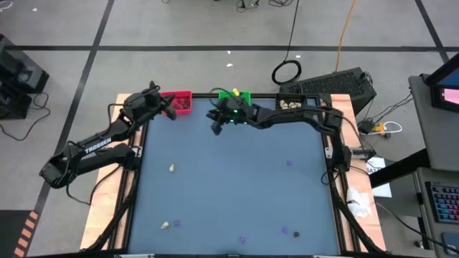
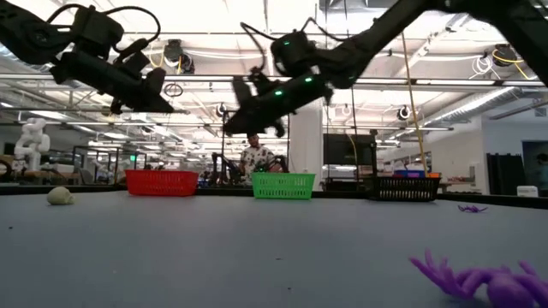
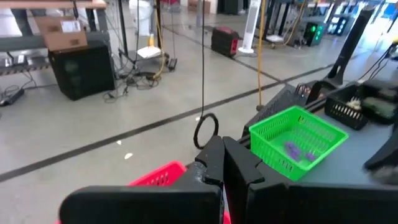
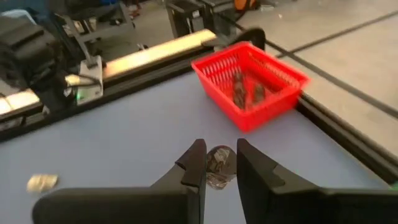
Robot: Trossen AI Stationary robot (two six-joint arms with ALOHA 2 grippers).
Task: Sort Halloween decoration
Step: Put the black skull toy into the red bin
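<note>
Sorting partly done: dark lumps (image 4: 247,93) in red bin (image 4: 252,79), purple bits (image 3: 300,152) in green bin (image 3: 297,138). Right claw (image 4: 217,163) clamped on dark grey trinket (image 4: 218,166); left claw (image 3: 222,163) closed together, empty. Cream lumps (image 1: 172,168), purple pieces (image 1: 290,163) left on tabletop (image 1: 229,186).

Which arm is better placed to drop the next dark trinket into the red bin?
Right: its claw is shut on a dark grey trinket, facing the red bin. The left claw is shut and empty.
</note>
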